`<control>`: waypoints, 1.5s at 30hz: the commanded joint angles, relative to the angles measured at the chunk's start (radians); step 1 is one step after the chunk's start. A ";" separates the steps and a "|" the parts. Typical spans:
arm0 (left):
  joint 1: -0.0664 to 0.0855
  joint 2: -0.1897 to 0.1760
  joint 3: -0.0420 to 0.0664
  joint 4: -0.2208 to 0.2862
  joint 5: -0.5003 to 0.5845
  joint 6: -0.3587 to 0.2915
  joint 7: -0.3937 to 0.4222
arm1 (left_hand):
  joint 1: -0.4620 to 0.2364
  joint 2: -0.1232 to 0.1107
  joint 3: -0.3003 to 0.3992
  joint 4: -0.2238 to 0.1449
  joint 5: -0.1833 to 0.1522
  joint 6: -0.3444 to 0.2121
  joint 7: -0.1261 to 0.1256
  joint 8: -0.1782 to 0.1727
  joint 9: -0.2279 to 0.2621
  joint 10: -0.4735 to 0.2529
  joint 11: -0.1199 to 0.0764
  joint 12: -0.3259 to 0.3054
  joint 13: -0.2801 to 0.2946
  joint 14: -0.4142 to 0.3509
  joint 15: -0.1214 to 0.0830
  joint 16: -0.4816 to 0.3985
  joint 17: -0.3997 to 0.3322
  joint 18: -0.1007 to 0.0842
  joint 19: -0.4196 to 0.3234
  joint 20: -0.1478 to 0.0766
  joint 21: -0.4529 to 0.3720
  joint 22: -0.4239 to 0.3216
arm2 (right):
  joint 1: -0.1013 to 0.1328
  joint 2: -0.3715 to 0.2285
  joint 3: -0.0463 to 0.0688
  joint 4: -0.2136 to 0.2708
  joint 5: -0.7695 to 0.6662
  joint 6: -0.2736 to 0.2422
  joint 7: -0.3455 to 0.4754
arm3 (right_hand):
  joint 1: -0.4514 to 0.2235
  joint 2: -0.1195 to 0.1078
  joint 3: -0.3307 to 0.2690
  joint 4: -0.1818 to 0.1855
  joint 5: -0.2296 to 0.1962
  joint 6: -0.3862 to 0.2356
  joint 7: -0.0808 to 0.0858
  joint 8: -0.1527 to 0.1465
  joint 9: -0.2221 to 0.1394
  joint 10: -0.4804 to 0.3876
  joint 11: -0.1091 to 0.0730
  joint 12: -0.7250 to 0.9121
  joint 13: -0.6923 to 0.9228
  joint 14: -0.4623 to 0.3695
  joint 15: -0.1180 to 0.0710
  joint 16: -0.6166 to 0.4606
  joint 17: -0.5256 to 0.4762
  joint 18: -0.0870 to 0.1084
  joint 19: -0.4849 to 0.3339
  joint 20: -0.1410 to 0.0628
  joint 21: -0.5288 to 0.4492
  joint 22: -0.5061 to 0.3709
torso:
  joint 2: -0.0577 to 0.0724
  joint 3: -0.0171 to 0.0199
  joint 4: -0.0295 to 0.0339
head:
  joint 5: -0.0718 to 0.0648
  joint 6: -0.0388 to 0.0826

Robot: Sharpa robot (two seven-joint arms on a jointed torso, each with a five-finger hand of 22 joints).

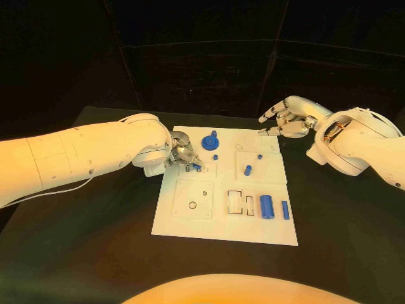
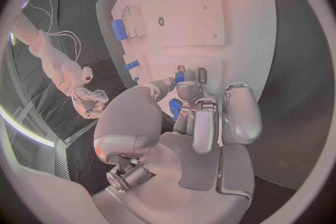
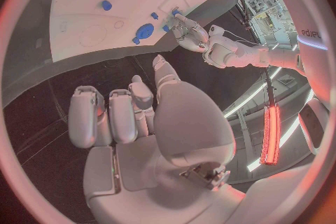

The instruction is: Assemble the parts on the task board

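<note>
parts (image 1: 265, 205) look small, stiff, light, slippery; one (image 2: 176, 106) is being pinched under left hand (image 1: 181, 154) fingertips; right hand (image 1: 284, 118) is being held apart, empty.

From the head cam we look steeply down on the whole task board (image 1: 225, 190) and the counter (image 1: 92, 253) round it. The left wrist cam sits close behind the left hand (image 2: 199, 123), facing along the board; the right wrist cam sits behind the right hand (image 3: 140, 117), further off. All three views share the board's top.
</note>
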 commanded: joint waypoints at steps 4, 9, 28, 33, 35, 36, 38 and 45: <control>0.000 0.003 0.000 0.000 -0.019 0.002 -0.004 | 0.002 0.011 0.163 -0.158 0.004 0.006 0.001 0.003 0.001 0.007 0.003 0.006 0.000 0.099 -0.002 0.005 0.232 -0.019 0.003 0.001 0.005 0.001 | 0.002 0.003 0.001 -0.001 0.033 -0.046 0.018 | 0.004 0.008 -0.005 -0.001 0.006 0.004 -0.004 0.004 -0.001 -0.007 0.000 -0.005 -0.002 0.023 -0.008 -0.005 -0.001 0.018 -0.005 0.001 -0.005 -0.001 | 0.001 0.0008 0.0002 | -0.005 -0.002; 0.000 0.004 0.000 0.000 -0.020 0.024 -0.014 | 0.000 0.010 0.168 -0.160 0.009 0.009 0.000 0.004 0.001 0.008 0.002 0.006 0.000 0.099 -0.003 0.005 0.232 -0.019 0.004 0.000 0.006 0.004 | 0.002 0.004 0.001 -0.002 0.034 -0.041 0.017 | 0.005 0.009 -0.006 0.000 0.007 0.004 -0.004 0.004 -0.001 -0.006 0.000 -0.005 -0.002 0.023 -0.009 -0.005 0.000 0.018 -0.006 0.000 -0.007 -0.003 | 0.000 0.0009 0.0009 | -0.003 -0.005; 0.000 0.011 0.000 0.002 -0.047 0.085 -0.037 | -0.007 0.005 0.176 -0.163 0.021 0.013 -0.001 0.005 0.001 0.008 0.002 0.003 -0.004 0.099 -0.003 0.005 0.231 -0.020 0.005 0.000 0.007 0.006 | 0.002 0.006 0.001 -0.002 0.035 -0.025 0.011 | 0.005 0.010 -0.006 0.000 0.007 0.004 -0.005 0.005 -0.001 -0.006 -0.001 -0.005 -0.002 0.024 -0.009 -0.005 0.001 0.018 -0.006 0.000 -0.007 -0.003 | 0.000 0.0014 0.0008 | -0.002 -0.008; 0.000 0.012 0.000 0.002 -0.048 0.087 -0.040 | -0.007 0.005 0.176 -0.163 0.021 0.013 -0.001 0.005 0.001 0.008 0.002 0.003 -0.004 0.099 -0.003 0.005 0.231 -0.020 0.005 0.000 0.007 0.006 | 0.002 0.006 0.001 -0.002 0.035 -0.024 0.011 | 0.005 0.010 -0.006 0.000 0.007 0.004 -0.005 0.005 -0.001 -0.006 -0.001 -0.005 -0.002 0.024 -0.009 -0.005 0.001 0.018 -0.006 0.000 -0.007 -0.003 | 0.000 0.0016 0.0011 | -0.002 -0.008; 0.000 0.013 -0.001 0.002 -0.048 0.089 -0.042 | -0.007 0.005 0.176 -0.163 0.021 0.013 -0.001 0.005 0.001 0.008 0.002 0.003 -0.004 0.099 -0.003 0.005 0.231 -0.020 0.005 0.000 0.007 0.006 | 0.002 0.005 0.001 -0.001 0.035 -0.023 0.010 | 0.006 0.011 -0.007 0.001 0.008 0.005 -0.005 0.006 -0.001 -0.004 -0.001 -0.004 -0.001 0.024 -0.009 -0.005 0.001 0.018 -0.005 0.000 -0.007 -0.003 | -0.001 0.0015 0.0004 | -0.002 -0.009; 0.000 0.013 -0.001 0.002 -0.048 0.089 -0.043 | -0.007 0.005 0.176 -0.163 0.021 0.013 -0.001 0.005 0.001 0.008 0.002 0.003 -0.004 0.099 -0.003 0.005 0.231 -0.020 0.005 0.000 0.007 0.006 | 0.002 0.005 0.001 -0.001 0.035 -0.023 0.010 | 0.006 0.011 -0.007 0.001 0.008 0.005 -0.005 0.006 -0.001 -0.004 -0.001 -0.004 -0.001 0.024 -0.009 -0.005 0.001 0.018 -0.005 0.000 -0.007 -0.003 | -0.001 0.0012 0.0002 | -0.001 -0.009; 0.000 0.014 -0.001 0.002 -0.048 0.091 -0.044 | -0.008 0.004 0.178 -0.163 0.023 0.014 -0.001 0.005 0.001 0.009 0.002 0.003 -0.003 0.099 -0.003 0.005 0.230 -0.020 0.005 0.000 0.007 0.006 | 0.002 0.005 0.001 -0.001 0.035 -0.023 0.010 | 0.006 0.011 -0.007 0.001 0.008 0.005 -0.005 0.006 -0.001 -0.004 -0.001 -0.004 -0.001 0.024 -0.009 -0.005 0.001 0.018 -0.005 0.000 -0.007 -0.003 | 0.000 0.0012 -0.0006 | -0.001 -0.009; 0.000 0.020 0.000 0.000 -0.048 0.090 -0.043 | -0.013 0.002 0.180 -0.164 0.029 0.016 -0.001 0.006 0.001 0.010 0.001 0.004 -0.002 0.099 -0.004 0.005 0.232 -0.020 0.005 0.000 0.007 0.007 | 0.002 0.006 0.001 -0.002 0.035 -0.022 0.009 | 0.006 0.011 -0.007 0.001 0.008 0.005 -0.005 0.006 -0.001 -0.004 -0.001 -0.004 -0.001 0.024 -0.009 -0.005 0.001 0.018 -0.005 0.000 -0.007 -0.003 | 0.000 0.0008 0.0004 | -0.002 -0.010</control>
